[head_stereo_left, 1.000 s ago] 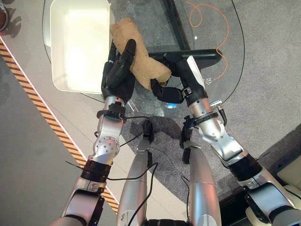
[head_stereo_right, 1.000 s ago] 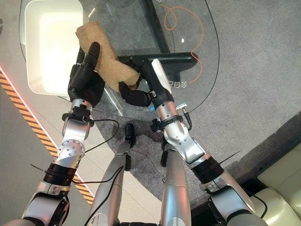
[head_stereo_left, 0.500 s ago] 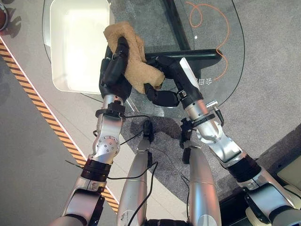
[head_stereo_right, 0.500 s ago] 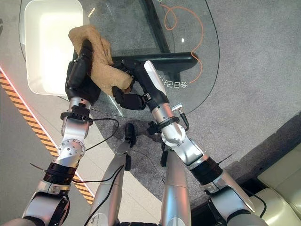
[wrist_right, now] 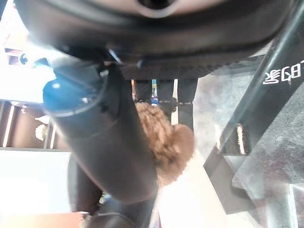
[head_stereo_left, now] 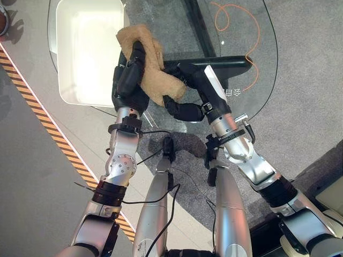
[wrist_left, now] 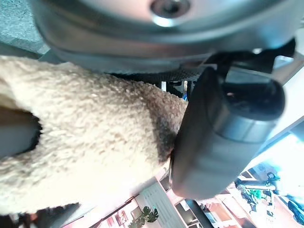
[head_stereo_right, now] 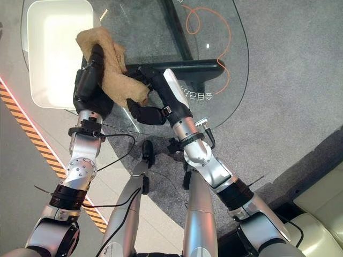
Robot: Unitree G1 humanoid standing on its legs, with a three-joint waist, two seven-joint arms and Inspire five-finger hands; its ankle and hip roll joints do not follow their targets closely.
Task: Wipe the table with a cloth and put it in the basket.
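A tan cloth (head_stereo_left: 151,64), a white basket (head_stereo_left: 86,48), an orange-and-black striped floor strip (head_stereo_left: 51,128).

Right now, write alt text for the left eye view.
Both hands hold a tan cloth above a glass table: the left hand curls round it, the right hand pinches its near end. A white basket sits to the left.

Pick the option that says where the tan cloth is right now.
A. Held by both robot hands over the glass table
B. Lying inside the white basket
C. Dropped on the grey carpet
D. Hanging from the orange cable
A: the cloth is bunched between the left robot hand and the right robot hand, both curled on it above the glass table, beside the white basket.
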